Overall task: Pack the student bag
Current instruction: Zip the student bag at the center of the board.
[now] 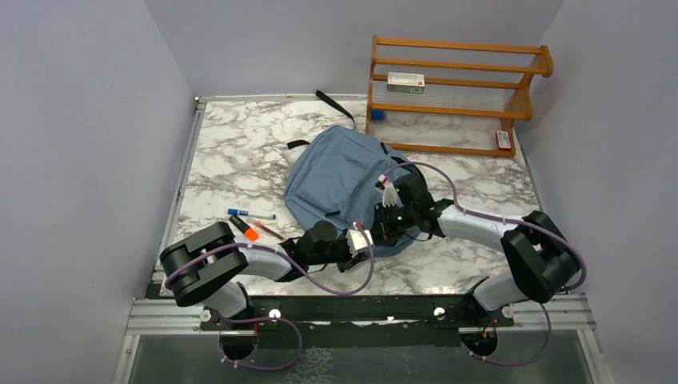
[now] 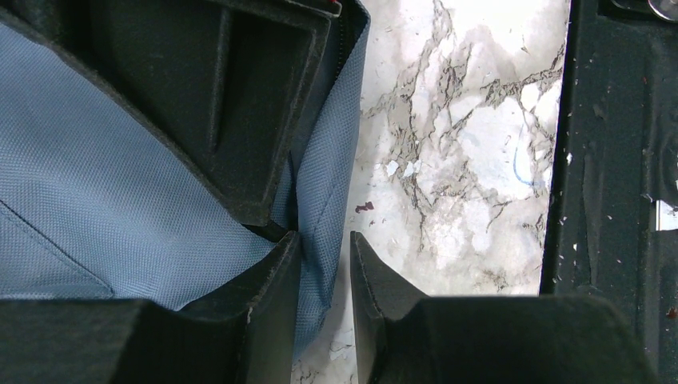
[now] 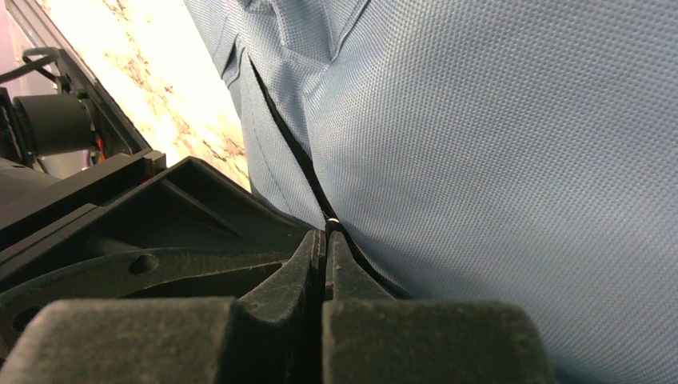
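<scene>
The dusty-blue student bag (image 1: 340,176) lies flat in the middle of the marble table. My left gripper (image 1: 361,240) is at its near edge. In the left wrist view the left gripper (image 2: 326,244) stands narrowly open around a fold of the bag's edge (image 2: 328,176), and the right-hand finger (image 2: 368,272) is clear of the cloth. My right gripper (image 1: 389,220) rests on the bag's near right part. In the right wrist view the right gripper (image 3: 326,236) is shut at the dark zipper line (image 3: 288,136), with a small metal glint of the zipper pull (image 3: 330,221) at its tips.
A blue-capped marker (image 1: 250,214), an orange-capped marker (image 1: 246,230) and a thin red pen (image 1: 270,231) lie left of the bag. A wooden rack (image 1: 456,96) stands at the back right, holding a white box (image 1: 405,82) and a red item (image 1: 502,140). A black strap (image 1: 336,108) trails behind the bag.
</scene>
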Controlling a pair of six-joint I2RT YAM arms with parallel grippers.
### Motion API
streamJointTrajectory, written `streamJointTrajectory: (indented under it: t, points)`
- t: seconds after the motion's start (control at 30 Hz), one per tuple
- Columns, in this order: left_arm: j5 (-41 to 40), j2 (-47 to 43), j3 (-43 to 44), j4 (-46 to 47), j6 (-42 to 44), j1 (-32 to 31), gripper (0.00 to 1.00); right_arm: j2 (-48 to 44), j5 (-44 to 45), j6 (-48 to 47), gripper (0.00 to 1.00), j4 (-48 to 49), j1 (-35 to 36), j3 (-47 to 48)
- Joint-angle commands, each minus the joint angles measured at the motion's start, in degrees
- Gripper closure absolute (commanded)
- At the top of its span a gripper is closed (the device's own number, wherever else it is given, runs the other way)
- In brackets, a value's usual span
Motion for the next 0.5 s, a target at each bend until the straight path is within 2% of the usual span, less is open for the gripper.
streamJointTrajectory:
  t: [0.0, 0.13, 0.33, 0.47]
  points:
    - [4.6, 0.5, 0.1, 0.0, -0.9, -0.5, 0.71, -0.1, 1.8, 0.1, 0.99, 0.6, -0.1, 1.1]
    - [5.3, 0.0, 0.0, -0.1, -0.9, -0.5, 0.71, -2.2, 3.8, -0.2, 0.99, -0.2, -0.1, 0.8]
    - [4.4, -6.0, -1.8, 0.0, 0.2, -0.5, 0.54, -7.4, 6.2, -0.2, 1.00, -0.1, -0.1, 0.8]
    - [1.6, -12.9, -3.5, -0.3, 1.5, -0.4, 0.47, -9.7, 5.2, -0.9, 0.99, 0.5, -0.1, 1.2]
